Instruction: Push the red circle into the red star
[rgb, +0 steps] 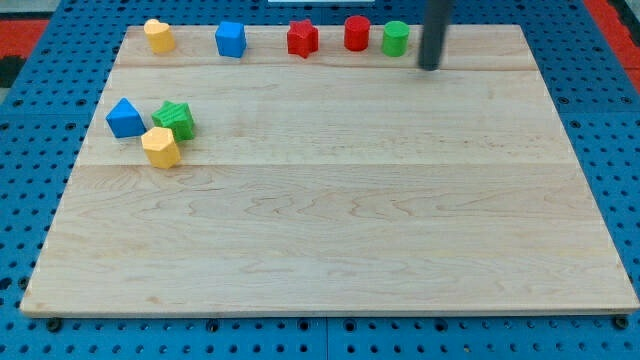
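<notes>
The red circle (357, 33) is the landmark here. It stands near the top edge of the counter (330, 220), in a row of blocks. Just to its left, with a small gap between them, sits the red star (302, 39); just to its right, almost touching, stands the green circle (395, 38). Farther left along the row are the blue cube (230, 39) and, beyond it, the yellow heart (158, 35).

My tip (429, 66) rests on the counter to the right of the red circle and slightly lower, with the green circle lying between the two. There is no gripper on this arm, only the rod, so nothing is held or clamped; the tip touches no block.

The move turns on one relation: the star lies left of the red circle, so the push must come from the circle's right side and run leftward. That side is blocked by the green circle. A straight leftward sweep from where the tip is would likely strike the green circle first. The narrow gap between green and red looks hard to enter.

Well away, down and far left of the red circle, a blue triangle (124, 118), a green star (176, 119) and a yellow hexagon (160, 147) huddle together, out of the way.
</notes>
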